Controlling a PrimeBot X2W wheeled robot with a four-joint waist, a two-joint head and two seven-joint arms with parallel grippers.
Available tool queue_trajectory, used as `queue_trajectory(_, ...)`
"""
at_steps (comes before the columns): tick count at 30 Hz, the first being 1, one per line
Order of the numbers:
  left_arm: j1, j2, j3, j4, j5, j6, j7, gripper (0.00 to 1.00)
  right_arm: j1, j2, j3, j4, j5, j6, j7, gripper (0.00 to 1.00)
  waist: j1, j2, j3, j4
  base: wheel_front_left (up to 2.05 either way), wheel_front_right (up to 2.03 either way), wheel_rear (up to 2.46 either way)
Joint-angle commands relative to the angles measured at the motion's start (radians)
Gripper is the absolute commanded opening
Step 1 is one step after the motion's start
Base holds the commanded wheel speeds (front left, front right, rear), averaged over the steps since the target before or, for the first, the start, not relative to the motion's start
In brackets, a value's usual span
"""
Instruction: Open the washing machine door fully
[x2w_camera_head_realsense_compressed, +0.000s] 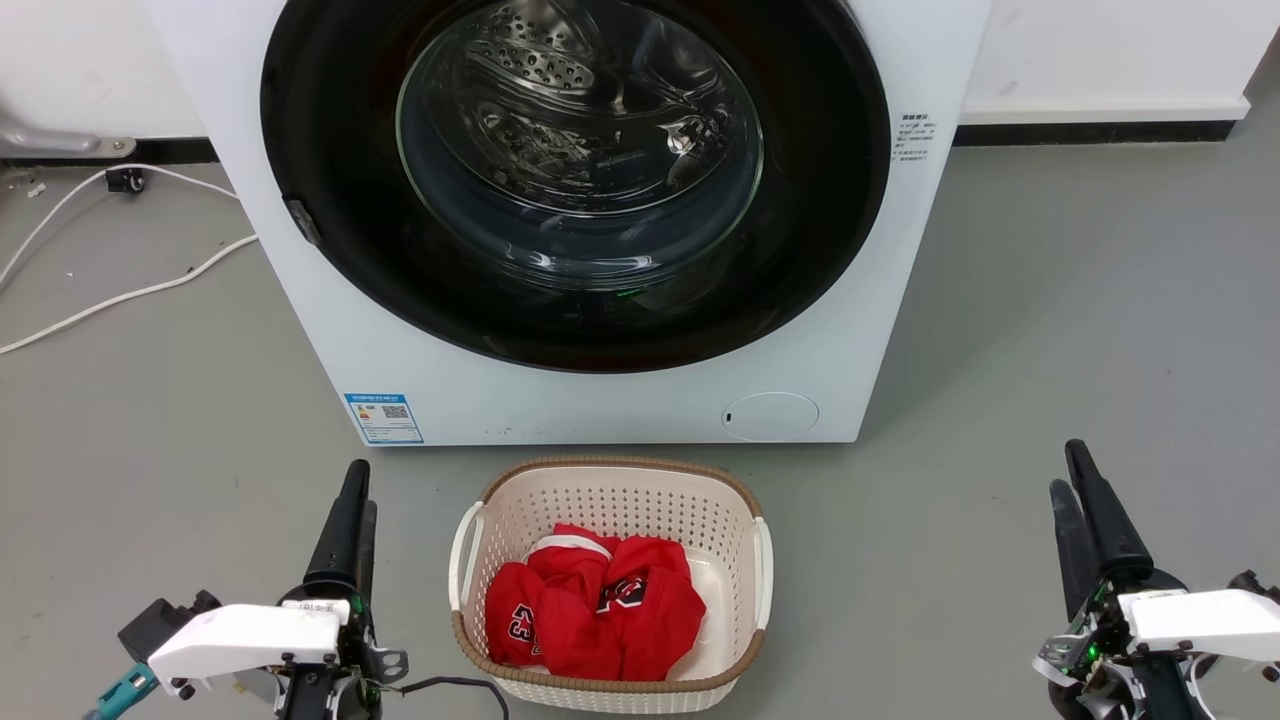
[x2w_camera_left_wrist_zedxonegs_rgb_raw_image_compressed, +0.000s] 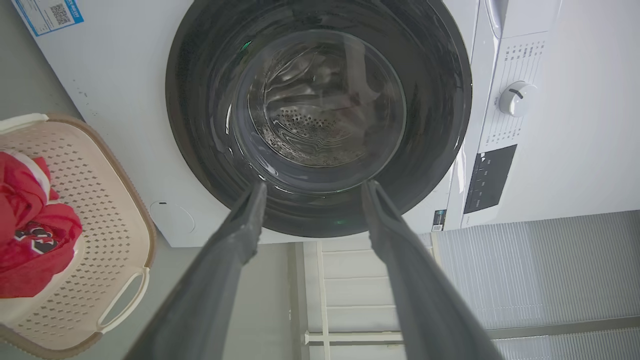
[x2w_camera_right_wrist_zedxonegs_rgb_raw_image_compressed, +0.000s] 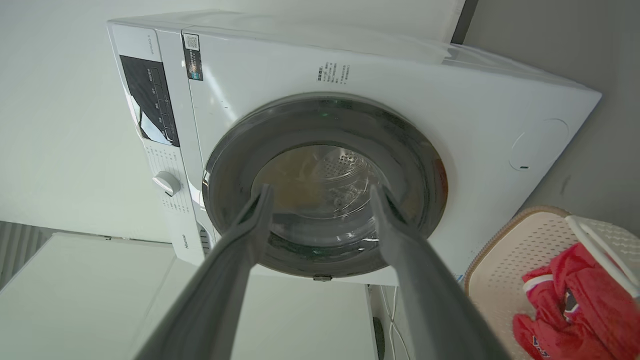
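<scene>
The washing machine door (x2w_camera_head_realsense_compressed: 580, 140) is a round glossy black ring with a clear glass bowl, lying flush and shut against the white machine front (x2w_camera_head_realsense_compressed: 560, 400). A small latch (x2w_camera_head_realsense_compressed: 303, 222) sits on its left rim. My left gripper (x2w_camera_head_realsense_compressed: 355, 490) hovers well above the floor in front of the machine's lower left corner, well clear of the door (x2w_camera_left_wrist_zedxonegs_rgb_raw_image_compressed: 320, 110). Its fingers (x2w_camera_left_wrist_zedxonegs_rgb_raw_image_compressed: 240, 230) are spread, so the left gripper (x2w_camera_left_wrist_zedxonegs_rgb_raw_image_compressed: 315, 186) is open and empty. My right gripper (x2w_camera_head_realsense_compressed: 1068, 465) is far out to the right of the machine. In its wrist view the right gripper (x2w_camera_right_wrist_zedxonegs_rgb_raw_image_compressed: 320, 190) is open and frames the door (x2w_camera_right_wrist_zedxonegs_rgb_raw_image_compressed: 325, 185).
A cream laundry basket (x2w_camera_head_realsense_compressed: 620, 465) with red clothing (x2w_camera_head_realsense_compressed: 600, 610) stands on the grey floor just before the machine, between my arms. White cables (x2w_camera_head_realsense_compressed: 120, 295) run over the floor at the left. The control panel and dial (x2w_camera_left_wrist_zedxonegs_rgb_raw_image_compressed: 517, 98) sit along the machine's top.
</scene>
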Motion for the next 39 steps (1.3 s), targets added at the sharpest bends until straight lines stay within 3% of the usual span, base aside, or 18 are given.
queue_trajectory(1, -0.017, 0.008, -0.001, -0.024, 0.024, -0.001, -0.008, 1.0, -0.007, -0.003, 0.002, -0.025, -0.03, 0.0, -0.008, 1.0, 0.0, 0.0, 0.0, 0.0, 0.0, 0.0, 0.0)
queue_trajectory(25, -0.006, 0.007, -0.012, -0.083, 0.527, -0.002, -0.104, 1.0, 0.017, -0.002, 0.001, -0.094, -0.682, 0.0, -0.102, 1.0, 0.0, 0.0, 0.002, -0.005, 0.0, 0.0, 0.0)
queue_trajectory(39, 0.002, 0.017, -0.023, -0.101, 0.778, -0.003, -0.147, 1.0, 0.026, -0.001, 0.016, -0.117, -0.923, 0.0, -0.125, 1.0, 0.0, 0.0, 0.002, -0.01, 0.0, 0.0, 0.0)
